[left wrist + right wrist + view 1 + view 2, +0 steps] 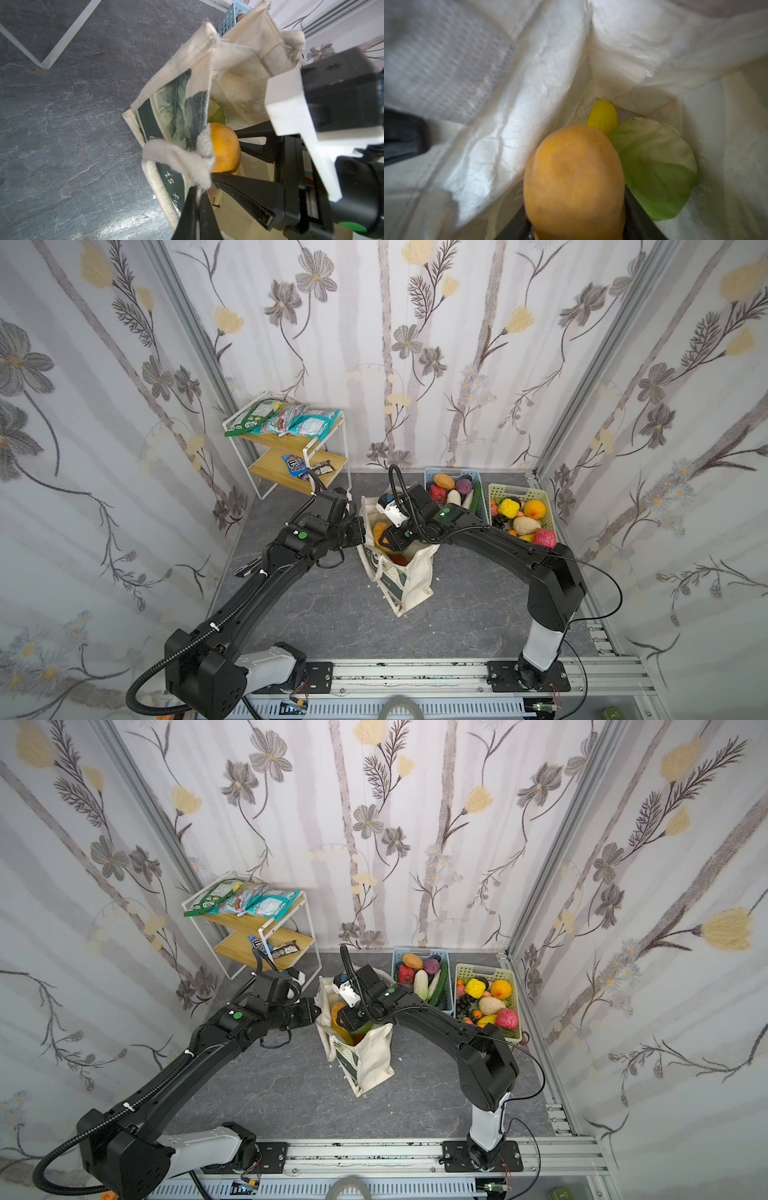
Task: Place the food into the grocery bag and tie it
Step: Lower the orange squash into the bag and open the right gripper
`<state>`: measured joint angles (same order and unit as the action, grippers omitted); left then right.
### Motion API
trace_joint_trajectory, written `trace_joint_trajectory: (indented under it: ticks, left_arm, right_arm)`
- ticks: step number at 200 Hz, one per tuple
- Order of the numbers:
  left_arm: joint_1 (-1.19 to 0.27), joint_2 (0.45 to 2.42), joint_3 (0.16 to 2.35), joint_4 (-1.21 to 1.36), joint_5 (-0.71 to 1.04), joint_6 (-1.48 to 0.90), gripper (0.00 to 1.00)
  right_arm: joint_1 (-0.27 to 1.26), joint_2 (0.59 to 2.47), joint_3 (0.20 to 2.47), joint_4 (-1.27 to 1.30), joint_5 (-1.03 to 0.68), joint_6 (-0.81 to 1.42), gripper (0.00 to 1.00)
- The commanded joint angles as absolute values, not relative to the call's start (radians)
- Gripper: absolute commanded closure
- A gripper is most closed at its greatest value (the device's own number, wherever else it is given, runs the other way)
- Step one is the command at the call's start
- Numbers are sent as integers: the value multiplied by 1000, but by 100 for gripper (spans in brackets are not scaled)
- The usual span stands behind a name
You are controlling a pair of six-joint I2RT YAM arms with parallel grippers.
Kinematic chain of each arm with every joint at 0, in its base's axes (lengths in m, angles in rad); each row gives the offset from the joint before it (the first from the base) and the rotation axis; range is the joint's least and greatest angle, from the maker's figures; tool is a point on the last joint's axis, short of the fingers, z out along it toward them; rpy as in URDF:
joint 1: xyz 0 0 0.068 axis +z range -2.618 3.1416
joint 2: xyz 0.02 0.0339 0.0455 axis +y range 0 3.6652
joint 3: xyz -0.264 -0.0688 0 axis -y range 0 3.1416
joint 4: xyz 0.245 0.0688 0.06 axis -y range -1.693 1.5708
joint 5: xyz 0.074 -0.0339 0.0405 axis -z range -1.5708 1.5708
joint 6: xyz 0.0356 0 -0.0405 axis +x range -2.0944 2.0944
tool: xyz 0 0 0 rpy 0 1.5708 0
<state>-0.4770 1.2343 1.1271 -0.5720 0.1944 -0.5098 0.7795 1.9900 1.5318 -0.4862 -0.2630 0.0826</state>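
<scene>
My left gripper (197, 192) pinches the grocery bag (176, 99) rim, spreading its mouth; my right gripper (225, 154) grasps an orange fruit (574, 176) inside.

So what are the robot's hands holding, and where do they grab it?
The left gripper pinches the grocery bag by its cream rim cloth. The right gripper grips the orange fruit by its sides, inside the bag.

Orange fruit (574, 178) blurred, cut by frame edge; yellow obj (603, 116) mostly hidden, poss. banana.
</scene>
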Motion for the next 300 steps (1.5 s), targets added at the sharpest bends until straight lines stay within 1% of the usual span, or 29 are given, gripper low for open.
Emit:
trace_joint_trajectory:
  ticks: [1, 95, 214, 256, 300]
  left_arm:
    - [-480, 1232, 1123, -577, 196, -522, 100]
    - [-486, 1230, 1122, -577, 196, -524, 100]
    - [-489, 1226, 1122, -580, 192, -523, 100]
    - [-489, 1227, 1120, -578, 192, -524, 100]
    - [-490, 1230, 1123, -577, 192, -523, 100]
  right_arm:
    - [782, 2005, 1526, -433, -279, 105, 46]
    - [786, 2049, 1490, -352, -293, 161, 45]
    - [788, 2126, 1483, -310, -297, 196, 45]
    - [787, 2154, 1481, -307, -295, 199, 43]
    - [787, 2184, 1479, -301, -298, 206, 42]
